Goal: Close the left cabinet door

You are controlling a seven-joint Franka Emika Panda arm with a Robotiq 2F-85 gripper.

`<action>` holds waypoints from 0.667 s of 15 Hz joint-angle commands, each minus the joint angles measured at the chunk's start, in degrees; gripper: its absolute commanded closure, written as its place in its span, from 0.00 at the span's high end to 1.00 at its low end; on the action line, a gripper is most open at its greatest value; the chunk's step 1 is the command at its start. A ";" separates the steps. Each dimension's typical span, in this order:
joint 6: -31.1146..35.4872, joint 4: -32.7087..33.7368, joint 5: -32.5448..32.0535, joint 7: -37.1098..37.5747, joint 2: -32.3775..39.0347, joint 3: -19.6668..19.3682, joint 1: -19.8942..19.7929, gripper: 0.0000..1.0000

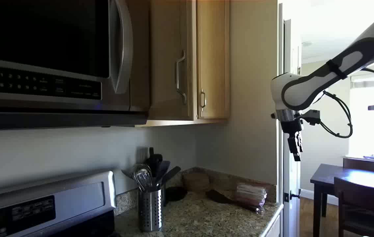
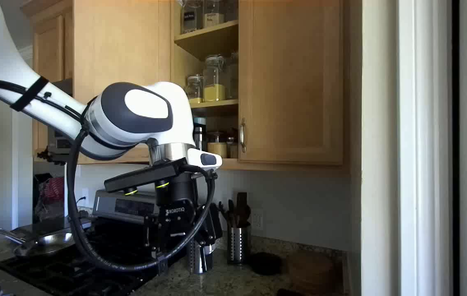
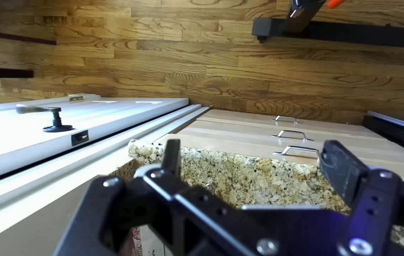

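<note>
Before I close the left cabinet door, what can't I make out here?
Top of the left cabinet door: cut off by the upper edge in both exterior views; absent from the wrist view.
Its lower part: partly behind the arm in an exterior view.
Jar labels: too small to read in an exterior view.
Packet: in the wrist view, partly hidden by the claw, cut off below.

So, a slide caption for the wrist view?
Open black two-fingered gripper before a speckled tan granite countertop, pale silver-handled drawers and a white door.
</note>
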 commanded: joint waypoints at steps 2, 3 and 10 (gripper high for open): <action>-0.16 0.07 -0.13 0.13 -0.04 -0.35 0.42 1.00; -0.16 0.07 -0.13 0.13 -0.04 -0.35 0.42 1.00; -0.75 0.14 4.51 -2.31 -1.16 0.17 3.58 1.00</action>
